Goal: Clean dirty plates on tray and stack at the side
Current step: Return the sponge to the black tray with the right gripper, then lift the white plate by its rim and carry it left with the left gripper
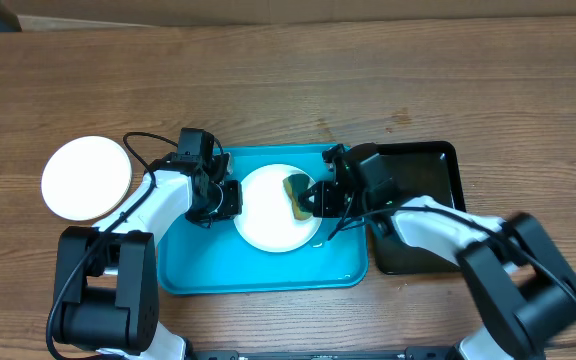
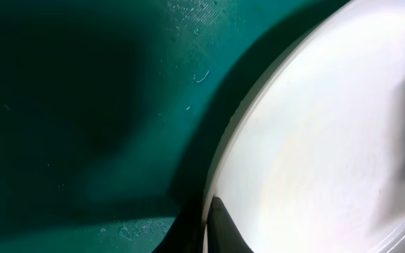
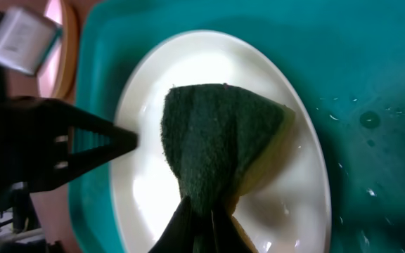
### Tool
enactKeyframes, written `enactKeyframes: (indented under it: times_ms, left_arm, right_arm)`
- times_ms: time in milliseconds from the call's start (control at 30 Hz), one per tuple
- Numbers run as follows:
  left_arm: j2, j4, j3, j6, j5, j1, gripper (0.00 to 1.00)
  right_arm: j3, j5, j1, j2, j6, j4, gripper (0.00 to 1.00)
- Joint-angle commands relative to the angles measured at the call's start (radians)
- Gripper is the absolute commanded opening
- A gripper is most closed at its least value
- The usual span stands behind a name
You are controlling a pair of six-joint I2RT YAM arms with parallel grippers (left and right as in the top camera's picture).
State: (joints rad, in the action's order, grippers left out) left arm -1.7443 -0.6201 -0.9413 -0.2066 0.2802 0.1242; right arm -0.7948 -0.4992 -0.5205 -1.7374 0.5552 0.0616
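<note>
On turquoise tray [image 1: 198,272] atop wooden table [image 1: 268,90], left end effector [image 1: 233,197] pinches plate [image 1: 268,222], right end effector [image 3: 202,219] pinches sponge [image 3: 223,140].

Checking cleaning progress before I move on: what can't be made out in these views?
- Plate surface under the sponge: hidden in overhead and right wrist views, so smears there unknown.
- Left pincer: cut off by left wrist view's bottom edge; clamping the rim or just pressing, unclear.
- Black tray: partly covered by right arm, overhead.
</note>
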Motion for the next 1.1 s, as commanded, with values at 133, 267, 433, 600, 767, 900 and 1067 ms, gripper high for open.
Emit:
enactKeyframes:
  times_ms: [133, 267, 433, 600, 767, 900, 1067]
  left_arm:
    - [-0.036, -0.007, 0.03, 0.001, -0.068, 0.008, 0.04]
    - [-0.033, -0.011, 0.027, 0.001, -0.074, 0.008, 0.04]
    - [0.019, -0.057, 0.018, -0.015, -0.212, 0.015, 0.04]
    - [0.172, -0.107, 0.016, -0.094, -0.428, 0.071, 0.04]
    - [0.37, -0.167, 0.016, -0.163, -0.695, 0.195, 0.04]
    - [0.49, -0.198, 0.016, -0.202, -0.907, 0.341, 0.04]
    - [0.559, -0.217, 0.016, -0.236, -1.16, 0.55, 0.04]
  right_arm:
    - [-0.005, 0.209, 0.094, 0.369, -0.071, -0.291, 0.04]
    - [-0.005, 0.399, 0.164, 0.467, -0.074, -0.527, 0.04]
    - [0.002, 0.46, 0.259, 0.456, -0.119, -0.704, 0.04]
    - [0.046, 0.555, 0.307, 0.405, -0.151, -0.719, 0.04]
    - [0.078, 0.556, 0.314, 0.343, -0.22, -0.686, 0.04]
    - [0.089, 0.573, 0.314, 0.281, -0.22, -0.673, 0.24]
    - [0.089, 0.573, 0.313, 0.212, -0.22, -0.672, 0.69]
